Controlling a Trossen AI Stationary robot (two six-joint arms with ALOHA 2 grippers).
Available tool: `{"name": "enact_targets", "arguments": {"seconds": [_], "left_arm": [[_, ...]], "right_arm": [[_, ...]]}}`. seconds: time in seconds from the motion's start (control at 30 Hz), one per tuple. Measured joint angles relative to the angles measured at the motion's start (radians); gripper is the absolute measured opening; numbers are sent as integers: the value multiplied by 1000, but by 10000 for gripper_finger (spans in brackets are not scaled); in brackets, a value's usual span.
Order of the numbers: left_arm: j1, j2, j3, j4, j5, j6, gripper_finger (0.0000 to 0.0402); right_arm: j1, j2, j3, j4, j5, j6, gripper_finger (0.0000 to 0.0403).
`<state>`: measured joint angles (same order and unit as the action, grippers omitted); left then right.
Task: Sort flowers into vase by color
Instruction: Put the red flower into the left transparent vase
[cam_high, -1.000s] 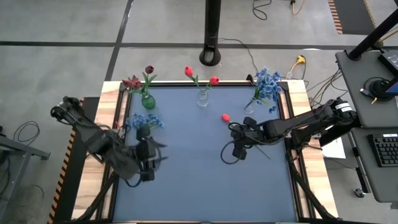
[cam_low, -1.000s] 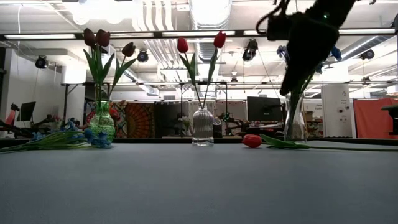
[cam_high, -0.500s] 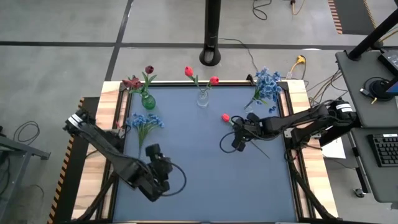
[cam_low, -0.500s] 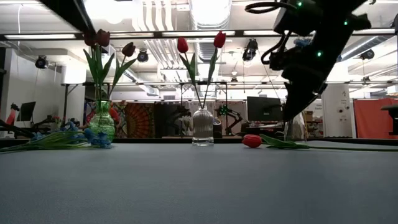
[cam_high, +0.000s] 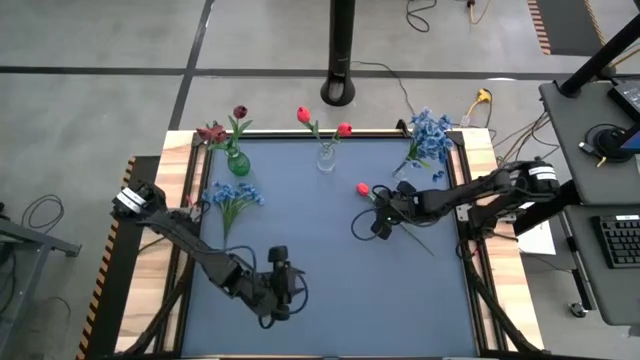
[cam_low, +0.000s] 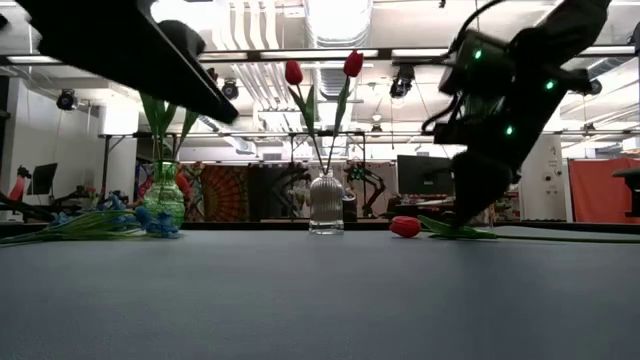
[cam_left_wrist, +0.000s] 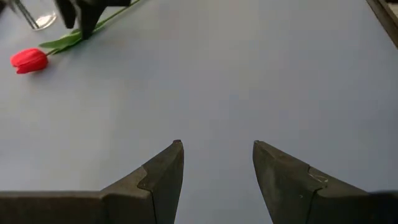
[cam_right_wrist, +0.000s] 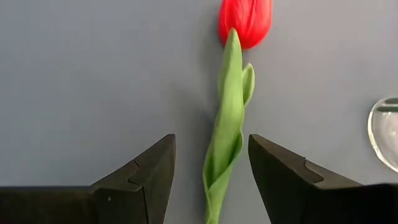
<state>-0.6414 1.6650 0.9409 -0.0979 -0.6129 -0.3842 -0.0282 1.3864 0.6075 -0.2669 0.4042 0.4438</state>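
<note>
A red tulip (cam_high: 362, 188) lies flat on the blue table, its green stem (cam_right_wrist: 225, 140) running toward the right edge. My right gripper (cam_right_wrist: 211, 142) hangs open just over that stem, one finger on each side, touching nothing. My left gripper (cam_left_wrist: 216, 149) is open over bare table near the front (cam_high: 288, 280). A bunch of blue flowers (cam_high: 232, 197) lies at the left. At the back, a green vase (cam_high: 237, 161) holds maroon blooms, a clear vase (cam_high: 326, 158) holds two red tulips, and a third vase holds blue blossoms (cam_high: 430, 135).
Bare blue table lies in the middle and along the near side. In the right wrist view part of the blue blossoms' vase shows close by. Wooden side rails (cam_high: 165, 200) border the table, and a black pole base (cam_high: 340, 92) stands behind the far edge.
My left gripper has sunk and swung toward the table's near edge and right, away from the blue bunch. My right gripper has come down over the lying tulip's stem, tipping a little. Both stay open; no flower has moved.
</note>
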Motion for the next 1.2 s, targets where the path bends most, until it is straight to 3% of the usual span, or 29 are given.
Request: {"name": "enact_targets", "arguments": {"seconds": [0.17,0.53,0.97,1.2], "left_arm": [[32,-4,-74,122,10,4,176],[43,-6,-79,132,2,9,176],[43,-6,-79,133,-4,9,176],[43,-6,-79,133,-6,9,176]], "right_arm": [[-10,63,1,22,4,-9,196],[-39,98,3,45,-8,-22,185],[-41,100,1,69,-42,-44,22],[-22,62,9,58,-47,-53,14]]}}
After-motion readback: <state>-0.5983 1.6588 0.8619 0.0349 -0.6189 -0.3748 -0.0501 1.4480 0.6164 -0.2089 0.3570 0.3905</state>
